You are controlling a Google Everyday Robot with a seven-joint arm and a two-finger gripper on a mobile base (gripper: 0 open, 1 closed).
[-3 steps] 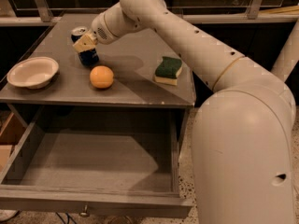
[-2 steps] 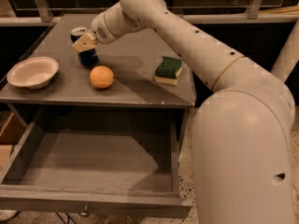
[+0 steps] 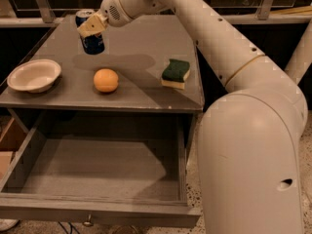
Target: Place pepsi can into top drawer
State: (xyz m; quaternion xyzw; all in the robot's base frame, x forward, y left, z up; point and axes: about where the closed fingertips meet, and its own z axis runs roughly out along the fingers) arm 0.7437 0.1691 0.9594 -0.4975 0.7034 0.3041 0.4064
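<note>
Gripper [image 3: 91, 27] at the far left of the grey tabletop [image 3: 146, 43], pale fingers clasped over the upper half of the pepsi can [image 3: 93, 45] — a dark-blue cylinder with a silver top, its lettering unreadable. Nearer lie a round orange [image 3: 106, 80], a green-and-yellow sponge [image 3: 175, 73] and a white bowl [image 3: 34, 75]; below, the top drawer [image 3: 97, 172] — a shallow grey box — stands open.

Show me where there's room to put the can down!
The open drawer has the most room: its whole floor is bare. On the table, there is a free patch behind the orange and sponge, and another between them. The front left is crowded, with the bowl beside the orange. The gripper holds the can at the back left.
</note>
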